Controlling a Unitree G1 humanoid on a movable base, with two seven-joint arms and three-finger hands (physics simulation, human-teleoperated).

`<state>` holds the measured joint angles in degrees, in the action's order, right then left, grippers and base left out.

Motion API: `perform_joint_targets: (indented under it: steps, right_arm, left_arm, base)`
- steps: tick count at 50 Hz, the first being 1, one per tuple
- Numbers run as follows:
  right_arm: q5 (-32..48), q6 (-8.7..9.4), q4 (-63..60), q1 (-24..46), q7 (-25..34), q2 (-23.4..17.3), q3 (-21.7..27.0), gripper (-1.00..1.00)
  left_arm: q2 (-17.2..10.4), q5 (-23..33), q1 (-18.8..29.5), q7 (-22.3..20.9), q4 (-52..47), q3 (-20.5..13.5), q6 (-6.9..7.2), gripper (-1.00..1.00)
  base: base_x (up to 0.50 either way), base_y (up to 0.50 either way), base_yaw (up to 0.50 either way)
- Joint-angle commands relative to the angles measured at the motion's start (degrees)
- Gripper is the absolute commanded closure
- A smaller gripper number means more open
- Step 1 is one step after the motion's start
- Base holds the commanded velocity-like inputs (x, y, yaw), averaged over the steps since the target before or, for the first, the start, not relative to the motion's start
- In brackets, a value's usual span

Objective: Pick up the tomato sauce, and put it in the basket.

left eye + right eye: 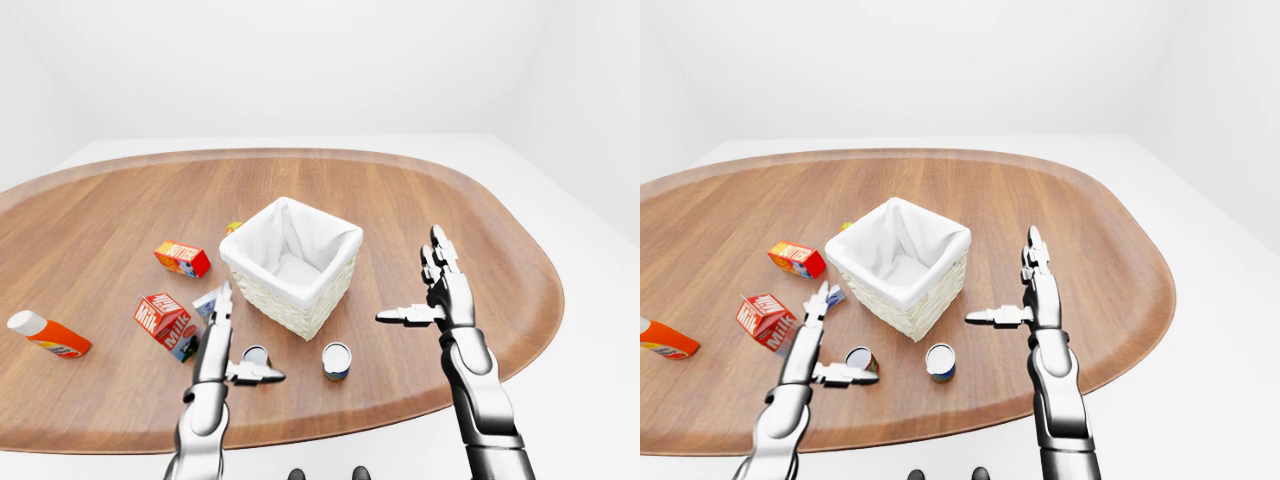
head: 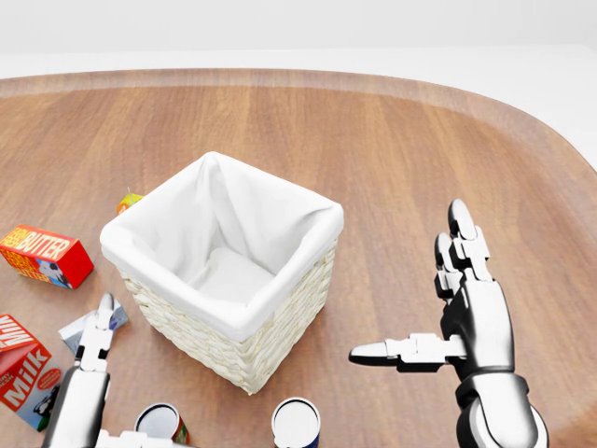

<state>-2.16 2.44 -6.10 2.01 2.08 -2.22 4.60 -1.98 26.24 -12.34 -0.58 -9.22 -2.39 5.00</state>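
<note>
**Reaching over a can at the tabletop's near edge**

Hovering above the wooden tabletop (image 1: 450, 215), both hands are spread and grip nothing. The left hand (image 1: 232, 345) stands with one finger (image 1: 225, 300) pointing up the view and another jutting rightward, and that sideways finger lies just over a can with a red-labelled side (image 2: 160, 422), which stands upright near the bottom of the head view. Whether the hand touches this can cannot be told. The right hand (image 2: 457, 313) is well apart to the right, one finger (image 2: 459, 224) raised and another stretched leftward, with bare wood beneath it.

A second can with a dark blue side (image 1: 336, 360) stands upright just right of the first, below the basket. Which of these is the tomato sauce cannot be read from the labels; both sit on the tabletop outside the basket.

The wicker basket (image 2: 280, 322), lined with white cloth, sits near the middle of the tabletop, turned corner-on. To its left lie a red butter box (image 1: 182, 258), a red milk carton (image 1: 165, 322), and a small pale blue-and-white packet (image 2: 82, 329) beside the left hand's raised finger. A small yellow-and-red item (image 2: 129, 201) peeks from behind the basket's left corner. Far left in the left-eye view an orange bottle with a white cap (image 1: 45, 335) lies on its side.
</note>
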Motion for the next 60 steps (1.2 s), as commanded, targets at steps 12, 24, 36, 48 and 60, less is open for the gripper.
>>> perform_joint_targets:
  steps: [12, 24, 36, 48, 60]
  right_arm:
    - [0.1, -0.13, 0.1, -0.1, 0.1, 0.0, 0.0, -1.00]
    - [0.2, -0.37, 0.3, -0.1, 0.0, 0.0, 0.0, -1.00]
    - [0.3, -0.65, 0.6, -0.1, 0.0, 0.1, -0.1, -1.00]
    - [0.6, -1.44, 1.1, -0.4, 0.0, 0.2, -0.4, -1.00]
    - [0.7, -1.56, 1.2, -0.4, 0.0, 0.2, -0.4, -1.00]
  left_arm:
    - [-1.2, -0.6, 2.6, 3.2, 10.9, -1.6, -0.76, -1.00]
    - [-1.3, -0.3, 2.8, 3.6, 12.0, -1.6, -1.05, -1.00]
    - [-1.7, -0.5, 3.7, 4.3, 14.9, -1.7, -2.29, -1.00]
    - [-2.2, -1.0, 5.1, 4.9, 18.0, -2.1, -3.40, -1.00]
    - [-2.6, -1.4, 6.4, 5.8, 22.0, -2.0, -5.14, -1.00]
  base:
    - [0.00, 0.00, 0.00]
    - [0.00, 0.00, 0.00]
    - [0.00, 0.00, 0.00]
    - [0.00, 0.00, 0.00]
    - [0.00, 0.00, 0.00]
